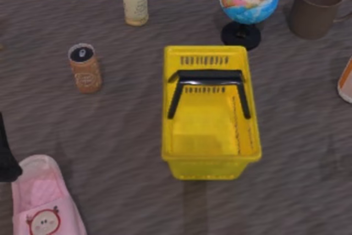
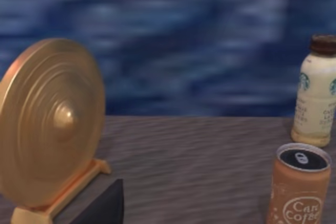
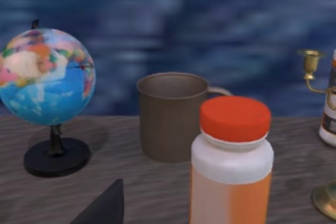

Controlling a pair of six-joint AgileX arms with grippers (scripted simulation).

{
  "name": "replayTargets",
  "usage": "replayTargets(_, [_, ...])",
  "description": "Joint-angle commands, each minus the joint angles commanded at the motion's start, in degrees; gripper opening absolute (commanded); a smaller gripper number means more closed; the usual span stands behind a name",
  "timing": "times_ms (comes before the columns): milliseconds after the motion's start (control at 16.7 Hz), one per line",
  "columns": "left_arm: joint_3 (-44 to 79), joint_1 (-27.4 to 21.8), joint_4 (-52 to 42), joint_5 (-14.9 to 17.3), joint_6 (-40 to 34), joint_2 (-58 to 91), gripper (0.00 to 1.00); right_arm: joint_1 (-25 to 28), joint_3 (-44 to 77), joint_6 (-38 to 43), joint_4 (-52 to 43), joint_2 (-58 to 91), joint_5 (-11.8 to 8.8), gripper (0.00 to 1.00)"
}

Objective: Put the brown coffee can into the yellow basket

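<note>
The left arm point(image 1: 6, 155) sits at the tabletop's left edge; whether its gripper is released or clenched, I cannot tell. The orange-brown can point(image 1: 85, 68) stands upright, left of the yellow basket point(image 1: 210, 157).

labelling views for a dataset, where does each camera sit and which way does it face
Top view: above the table, looking down on the yellow basket and brown coffee can; the left arm's dark edge shows at its left.
Left wrist view: low, facing the can and cream bottle.
Right wrist view: low, facing globe and mug.
Top and left wrist views share can and bottle.
</note>
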Motion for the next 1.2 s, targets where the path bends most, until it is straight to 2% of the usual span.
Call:
replayTargets(240, [1.63,-0.29,-0.90,0.17,0.33,1.52,1.00,0.00,0.00,0.00,0.00,0.00,0.00,1.00])
replayTargets(480, [11.45,-1.59,-6.69,0.77,2.49,11.17,1.00,0.00,0.00,0.00,0.00,0.00,0.00,1.00])
replayTargets(780, [32.56,-3.79,-20.21,1.33,7.75,33.44,1.00,0.00,0.00,0.00,0.00,0.00,0.00,1.00])
replayTargets(1200, [70.66,-7.20,-44.88,1.65,18.31,74.54,1.00,0.00,0.00,0.00,0.00,0.00,0.00,1.00])
